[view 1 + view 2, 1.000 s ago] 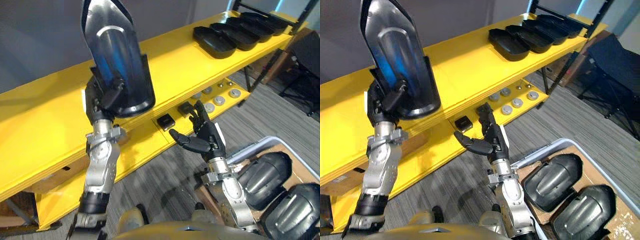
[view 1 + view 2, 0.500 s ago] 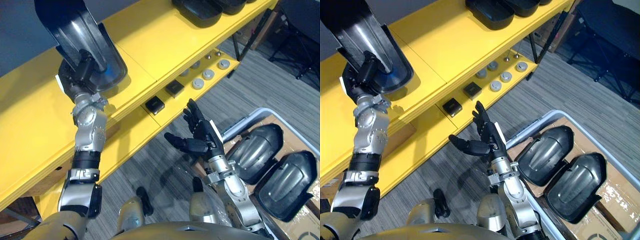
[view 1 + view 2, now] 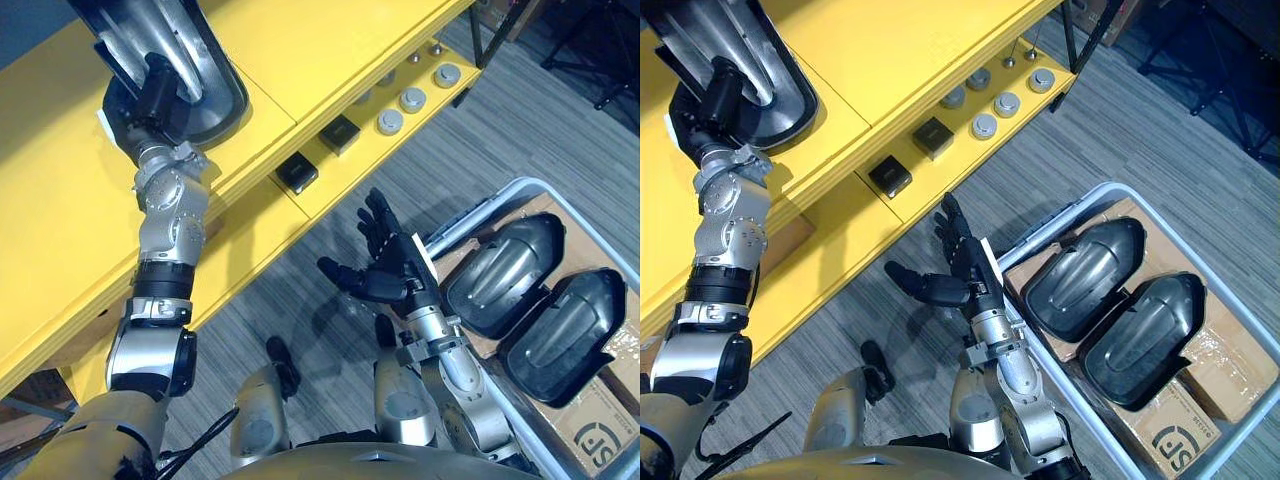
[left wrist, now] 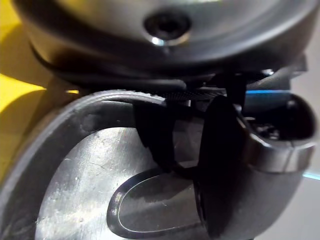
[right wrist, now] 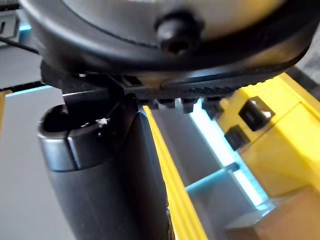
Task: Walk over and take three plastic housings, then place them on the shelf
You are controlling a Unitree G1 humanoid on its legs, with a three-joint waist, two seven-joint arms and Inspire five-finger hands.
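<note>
Change in view: the whole picture has shifted since a second ago, so the camera has moved. The row of housings at the shelf's far end has left the frame and more of the bin (image 3: 470,215) shows.
Change in housing: the plastic housing (image 3: 205,60) stood up in front of the shelf a second ago. Now its rounded end is low over the upper shelf (image 3: 330,40), just inside the front edge.
Left hand: the left hand (image 3: 150,92) grips the housing, its thumb (image 4: 225,165) on the grey inner face and fingers behind it.
Right hand: the right hand (image 3: 390,275) hangs over the carpet (image 3: 520,120) with palm facing sideways and fingers spread, holding nothing (much as before).
Other housings: two housings (image 3: 495,275) lie side by side in the bin, well apart from the shelf.
Edges: the housing's rounded end sits close to the shelf lip. Bare yellow board runs away from it on both sides.
Lower shelf: black boxes (image 3: 297,172) and silver discs (image 3: 412,98) line the front of the lower shelf (image 3: 245,225).
Room: open carpet lies between the lower shelf and the bin.
Cut off: the housing's upper part runs out of frame, and a cardboard box (image 3: 600,435) is clipped at the corner.
Hard to tell: the housing seems to rest on the board, but contact is hidden behind the hand.
</note>
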